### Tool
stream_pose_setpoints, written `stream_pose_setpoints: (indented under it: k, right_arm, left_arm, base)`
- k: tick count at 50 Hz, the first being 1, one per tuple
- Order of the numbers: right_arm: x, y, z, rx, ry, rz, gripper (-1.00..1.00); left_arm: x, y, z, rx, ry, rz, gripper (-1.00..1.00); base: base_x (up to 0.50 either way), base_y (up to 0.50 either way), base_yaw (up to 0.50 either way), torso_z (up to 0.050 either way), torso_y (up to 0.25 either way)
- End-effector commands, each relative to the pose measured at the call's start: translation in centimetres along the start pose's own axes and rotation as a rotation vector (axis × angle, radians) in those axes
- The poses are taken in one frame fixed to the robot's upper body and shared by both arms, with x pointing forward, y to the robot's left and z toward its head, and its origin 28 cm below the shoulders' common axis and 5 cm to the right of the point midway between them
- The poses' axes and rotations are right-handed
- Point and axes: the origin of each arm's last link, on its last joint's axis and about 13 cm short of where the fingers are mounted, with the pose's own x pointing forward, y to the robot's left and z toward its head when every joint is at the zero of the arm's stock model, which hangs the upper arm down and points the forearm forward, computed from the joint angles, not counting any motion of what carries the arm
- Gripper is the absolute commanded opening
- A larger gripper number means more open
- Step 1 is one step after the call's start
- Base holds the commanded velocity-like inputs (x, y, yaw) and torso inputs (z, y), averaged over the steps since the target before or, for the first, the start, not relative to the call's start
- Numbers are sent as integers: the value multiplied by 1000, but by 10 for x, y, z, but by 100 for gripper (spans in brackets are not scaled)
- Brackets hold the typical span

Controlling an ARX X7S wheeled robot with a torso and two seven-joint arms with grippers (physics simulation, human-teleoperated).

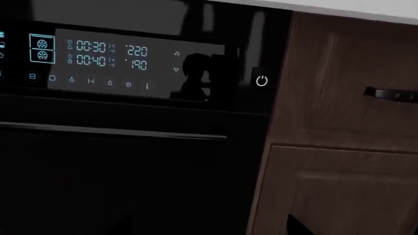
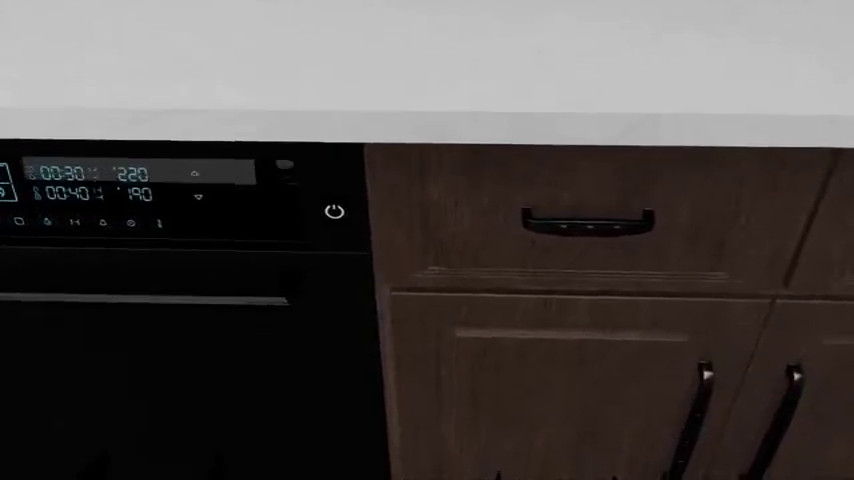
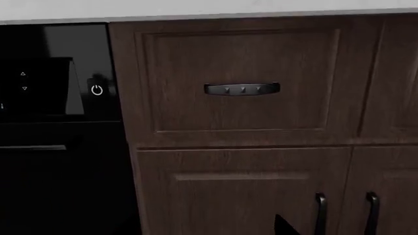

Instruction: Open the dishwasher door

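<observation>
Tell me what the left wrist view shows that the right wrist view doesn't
Only the left wrist view shows the cyan digits on the control strip and most of the length of the dishwasher door's grey bar handle.

Only the right wrist view shows the whole drawer front with its black handle, plus the two upright cabinet door handles below it.

Both show the white power icon, the glossy black dishwasher door, the dark brown wood cabinets beside it and the pale countertop edge. Neither hand can be made out clearly.
</observation>
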Motion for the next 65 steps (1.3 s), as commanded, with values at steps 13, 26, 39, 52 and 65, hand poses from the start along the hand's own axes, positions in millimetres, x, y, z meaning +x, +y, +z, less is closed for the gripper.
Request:
stream_pose_setpoints:
  k: [13,26,39,52,65]
  right_arm:
    - [0,0,1,5,-2,2,100]
    - [-1,0,0,4,6,1,100]
    - [-1,0,0,-4,7,3,100]
    - [-4,-1,2,1,-1,0,100]
    - [-6,-1,5,8,-10,1,100]
  left_arm:
    - [0,0,2,0,-16,-2,100]
    - [0,1,0,8,-10,5,100]
    - [1,0,2,14,-16,4,100]
    - [0,-1,5,20,-24,0,100]
    - [-3,-1,7,24,-29,-1,100]
  base:
    - [0,0,0,-46,0]
    - [0,0,0,0,0]
    - [285,0,0,0,0]
    - [340,0,0,0,0]
    - [52,0,0,0,0]
